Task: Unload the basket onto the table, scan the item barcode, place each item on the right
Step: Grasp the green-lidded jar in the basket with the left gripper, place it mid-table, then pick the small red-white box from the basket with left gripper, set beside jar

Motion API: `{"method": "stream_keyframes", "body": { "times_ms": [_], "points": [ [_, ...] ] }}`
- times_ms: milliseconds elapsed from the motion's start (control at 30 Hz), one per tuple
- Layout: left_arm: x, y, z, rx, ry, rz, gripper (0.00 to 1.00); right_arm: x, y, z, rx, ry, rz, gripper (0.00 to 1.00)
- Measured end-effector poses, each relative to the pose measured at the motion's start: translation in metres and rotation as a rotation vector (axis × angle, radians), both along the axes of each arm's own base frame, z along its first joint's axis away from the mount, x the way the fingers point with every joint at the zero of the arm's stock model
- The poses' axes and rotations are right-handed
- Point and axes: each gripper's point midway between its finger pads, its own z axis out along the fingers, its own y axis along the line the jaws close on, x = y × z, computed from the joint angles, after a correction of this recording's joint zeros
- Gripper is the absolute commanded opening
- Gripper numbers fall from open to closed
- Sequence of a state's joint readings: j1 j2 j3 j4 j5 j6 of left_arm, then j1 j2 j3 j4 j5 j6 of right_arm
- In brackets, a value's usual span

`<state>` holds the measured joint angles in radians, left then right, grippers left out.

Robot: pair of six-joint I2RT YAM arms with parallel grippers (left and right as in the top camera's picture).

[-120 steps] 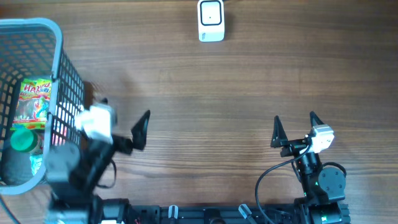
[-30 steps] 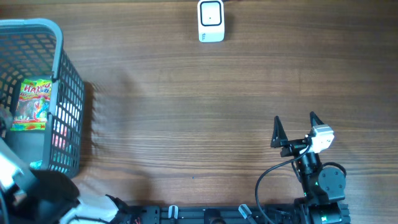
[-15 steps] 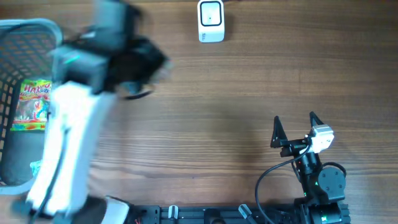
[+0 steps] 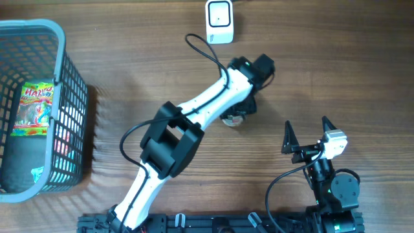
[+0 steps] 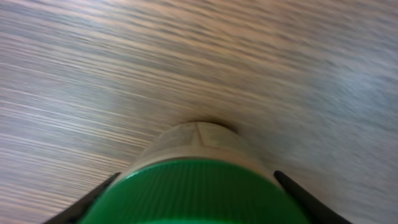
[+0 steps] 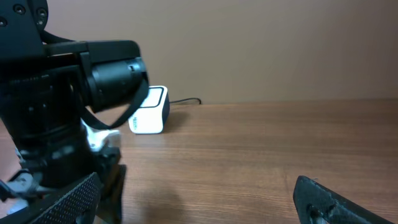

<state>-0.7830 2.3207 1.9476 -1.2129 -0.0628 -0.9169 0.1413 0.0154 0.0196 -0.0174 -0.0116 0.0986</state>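
Left claw (image 5: 196,177) — around green-capped bottle (image 5: 199,146)

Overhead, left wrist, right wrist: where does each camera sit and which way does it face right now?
Overhead: above the table, looking straight down; left arm, right arm, basket, scanner.
Left wrist: on the left arm, looking down its left pincer at the green-capped bottle it is releasing over wood.
Right wrist: on the right arm, low, looking level across the table; open right pincer at bottom corners.
Shared: overhead and right wrist both show scanner and left arm.
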Motion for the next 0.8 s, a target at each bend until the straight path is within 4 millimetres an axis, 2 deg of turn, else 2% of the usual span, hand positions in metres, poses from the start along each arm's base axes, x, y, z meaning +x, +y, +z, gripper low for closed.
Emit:
{"method": "stream_keyframes", "body": {
  "times_ms": [33,67,133,200,267,333,400,433,467,500,533,567,633,667,700,733,767,800],
  "points": [
    [-0.004,-0.006,0.0,-0.003,-0.004,-0.015,0.97,0.0,0.0,0.0,0.0,0.0,0.0,1.0],
    [-0.006,-0.009,0.0,-0.003,-0.005,-0.024,1.0,0.0,0.0,0.0,0.0,0.0,0.0,1.0],
    [-0.009,-0.008,0.0,0.013,-0.011,-0.025,1.0,0.0,0.0,0.0,0.0,0.0,0.0,1.0],
    [-0.01,0.007,0.005,0.071,-0.003,-0.021,1.0,0.0,0.0,0.0,0.0,0.0,0.0,1.0],
    [-0.007,0.02,0.021,0.111,-0.012,-0.017,1.0,0.0,0.0,0.0,0.0,0.0,0.0,1.0],
    [0.019,0.026,0.084,0.064,-0.113,-0.018,1.0,0.0,0.0,0.0,0.0,0.001,0.0,1.0],
    [0.049,0.038,0.195,-0.097,-0.331,-0.002,1.0,0.0,0.0,0.0,0.0,0.0,0.0,1.0],
    [0.056,0.061,0.266,-0.191,-0.478,0.025,1.0,0.0,0.0,0.0,0.0,0.0,0.0,1.0],
    [0.055,0.085,0.313,-0.242,-0.579,0.055,1.0,0.0,0.0,0.0,0.0,0.0,0.0,1.0],
    [0.048,0.114,0.349,-0.264,-0.656,0.095,1.0,0.0,0.0,0.0,0.0,0.0,0.0,1.0],
    [0.027,0.188,0.409,-0.261,-0.814,0.231,1.0,0.0,0.0,0.0,0.0,0.0,0.0,0.99],
    [0.006,0.243,0.438,-0.224,-0.913,0.356,1.0,0.0,0.0,0.0,0.0,0.0,0.0,1.0],
    [-0.037,0.34,0.466,-0.143,-1.034,0.655,1.0,0.0,0.0,0.0,0.0,0.0,0.0,1.0],
    [-0.052,0.377,0.469,-0.1,-1.058,0.797,1.0,0.0,0.0,0.0,0.0,0.0,0.0,1.0],
    [-0.062,0.4,0.467,-0.082,-1.06,0.896,1.0,0.0,0.0,0.0,0.0,0.0,0.0,1.0],
    [-0.076,0.441,0.455,-0.037,-1.033,1.069,1.0,0.0,0.0,0.0,0.0,0.0,0.0,1.0],
    [-0.076,0.454,0.446,-0.029,-1.005,1.121,1.0,0.0,0.0,0.0,0.0,0.0,0.0,1.0],
    [-0.078,0.471,0.428,-0.023,-0.94,1.192,1.0,0.0,0.0,0.0,0.0,0.0,0.0,1.0]
  ]
}}
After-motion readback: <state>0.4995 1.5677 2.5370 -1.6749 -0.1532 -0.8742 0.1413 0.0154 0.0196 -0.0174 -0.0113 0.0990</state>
